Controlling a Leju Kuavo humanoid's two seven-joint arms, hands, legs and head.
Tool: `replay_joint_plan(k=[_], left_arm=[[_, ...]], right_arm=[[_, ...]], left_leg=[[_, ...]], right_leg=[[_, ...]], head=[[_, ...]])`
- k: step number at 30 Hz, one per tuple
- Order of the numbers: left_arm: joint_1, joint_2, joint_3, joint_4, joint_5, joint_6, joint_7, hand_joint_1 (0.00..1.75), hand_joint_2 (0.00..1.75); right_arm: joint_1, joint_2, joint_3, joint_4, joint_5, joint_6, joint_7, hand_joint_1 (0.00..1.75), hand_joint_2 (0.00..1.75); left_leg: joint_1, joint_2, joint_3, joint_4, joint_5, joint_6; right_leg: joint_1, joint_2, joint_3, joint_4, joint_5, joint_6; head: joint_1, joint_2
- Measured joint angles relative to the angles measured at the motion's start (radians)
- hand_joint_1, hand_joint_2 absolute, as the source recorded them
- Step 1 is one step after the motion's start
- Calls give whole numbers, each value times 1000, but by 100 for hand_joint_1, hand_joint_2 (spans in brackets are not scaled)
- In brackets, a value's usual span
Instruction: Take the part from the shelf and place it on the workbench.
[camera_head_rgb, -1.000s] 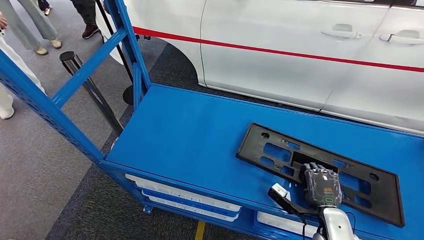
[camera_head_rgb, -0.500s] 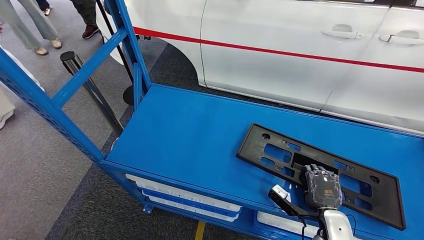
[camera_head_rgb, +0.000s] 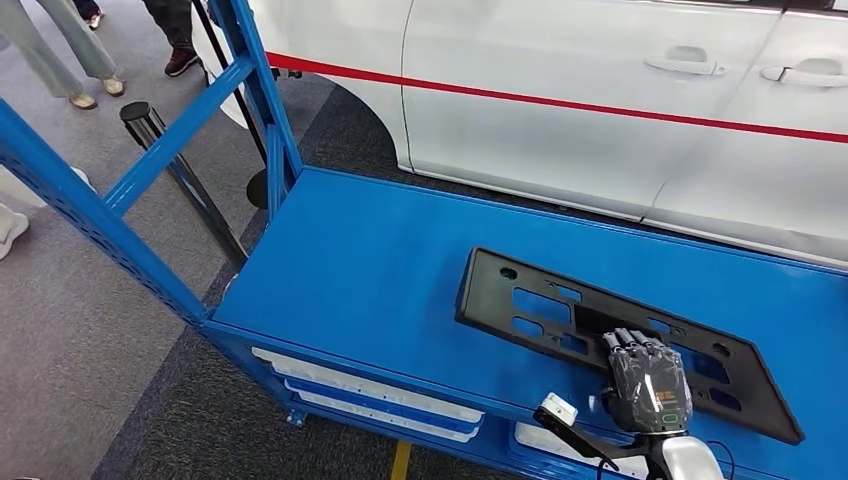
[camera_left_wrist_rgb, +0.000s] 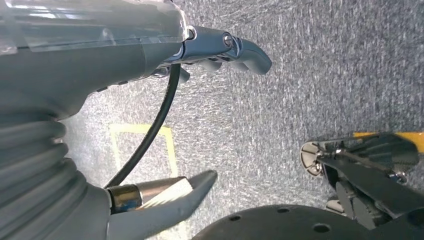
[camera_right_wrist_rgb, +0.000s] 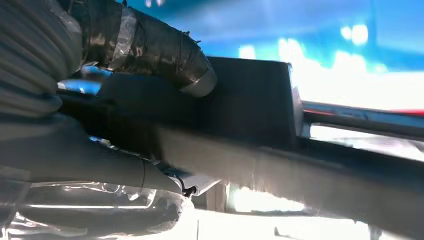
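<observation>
Gripping step: the right hand (camera_head_rgb: 648, 388) grasps the black part (camera_head_rgb: 560, 312) at its near long edge, close to the front edge of the blue shelf (camera_head_rgb: 380, 270); the take is in hand, the lift already begun.
Left hand: the left hand (camera_left_wrist_rgb: 150, 115) hangs over grey carpet, its fingers (camera_left_wrist_rgb: 240, 47) spread from the thumb and holding nothing, so it reads as released.
Shelf frame: a blue upright and slanted brace (camera_head_rgb: 150, 165) stand at the shelf's left end; the feet of people (camera_head_rgb: 85, 95) show on the floor beyond.
Bins under the shelf: white trays (camera_head_rgb: 370, 392) sit in a row below the front edge; what lies in them cannot be told.
Part position: the flat black frame with cut-out windows lies on the right half of the shelf, running slantwise from mid-shelf towards the right front corner; its held edge is off the surface.
Right wrist detail: the fingers lie on top of the part's rib and the thumb wraps beneath, so the grip looks closed on the edge.
Background: a white car (camera_head_rgb: 620, 110) with a red stripe stands behind the shelf's back edge.
Next move: probably lifting the part clear of the front edge, keeping the long frame level, then turning towards the workbench.
</observation>
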Motion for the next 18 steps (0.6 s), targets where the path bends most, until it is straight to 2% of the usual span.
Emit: replay_joint_plan(k=[1, 2, 4, 5, 6, 7, 8, 10, 11, 12, 13, 16, 17, 18], left_arm=[[0, 0, -2, 0, 0, 0, 1, 0, 175], [0, 0, -3, 0, 0, 1, 1, 0, 175], [0, -1, -6, 0, -2, 1, 2, 0, 175], [0, -1, -6, 0, -3, 1, 2, 0, 175], [0, -1, -7, 0, -3, 1, 2, 0, 175], [0, -1, -7, 0, -4, 1, 2, 0, 175], [0, -1, -8, 0, -6, 1, 2, 0, 175], [0, -2, -10, 0, -8, 2, 1, 0, 175], [0, -1, -11, 0, -9, 2, 1, 0, 175], [0, -1, -12, 1, -10, 3, 1, 0, 175], [0, -1, -13, 1, -10, 4, 1, 0, 175], [-1, -1, -14, 1, -12, 8, 0, 0, 175], [-1, -2, -14, 1, -13, 8, 0, 0, 175], [-1, -3, -15, 1, -14, 9, 0, 0, 175]], right_arm=[[8, -9, 3, -26, 2, -6, -5, 175, 175], [14, -18, 6, -48, 5, -12, -10, 175, 175], [25, -34, 13, -80, 14, -21, -17, 175, 175], [31, -41, 15, -92, 20, -23, -20, 175, 175], [38, -48, 18, -100, 26, -25, -22, 175, 175], [44, -54, 20, -106, 30, -27, -22, 175, 175], [48, -59, 22, -111, 34, -29, -23, 175, 175], [53, -68, 26, -120, 41, -37, -23, 175, 175], [54, -73, 28, -124, 46, -42, -23, 175, 175], [57, -78, 32, -130, 52, -49, -23, 175, 175], [60, -83, 35, -134, 59, -54, -22, 175, 175], [67, -96, 46, -149, 85, -66, -21, 175, 175], [68, -100, 50, -153, 94, -70, -18, 175, 175], [68, -104, 54, -159, 102, -74, -16, 175, 175]], left_leg=[[3, 2, 5, -16, 12, 5], [7, 4, 9, -30, 22, 10], [10, 8, 6, -37, 29, 13], [11, 9, 2, -34, 29, 14], [11, 9, -3, -30, 29, 13], [13, 9, -8, -25, 28, 12], [15, 9, -12, -19, 27, 10], [21, 9, -23, 1, 20, 0], [23, 8, -31, 13, 15, -8], [24, 7, -40, 26, 10, -16], [22, 5, -46, 39, 7, -23], [20, 1, -60, 56, 8, -39], [22, 1, -69, 64, 1, -44], [24, 2, -79, 84, -19, -50]], right_leg=[[2, 0, -3, 8, -11, 3], [3, 0, -12, 33, -34, 4], [1, -1, -57, 144, -104, 9], [-2, -1, -82, 205, -130, 13], [-6, -1, -100, 250, -143, 17], [-10, -1, -107, 268, -140, 21], [-13, -2, -101, 259, -125, 25], [-23, -5, -48, 157, -69, 37], [-25, -5, -18, 102, -52, 41], [-25, -3, 2, 63, -35, 39], [-24, 0, 10, 45, -34, 33], [-22, 4, -9, 52, -34, 2], [-21, 3, -16, 52, -30, -8], [-22, 2, -24, 51, -23, -16]], head=[[0, 0], [1, 0], [1, 0], [1, 0], [1, 0], [1, 0], [1, 0], [1, 0], [2, 0], [1, 0], [1, 0], [0, 0], [0, 0], [0, 0]])
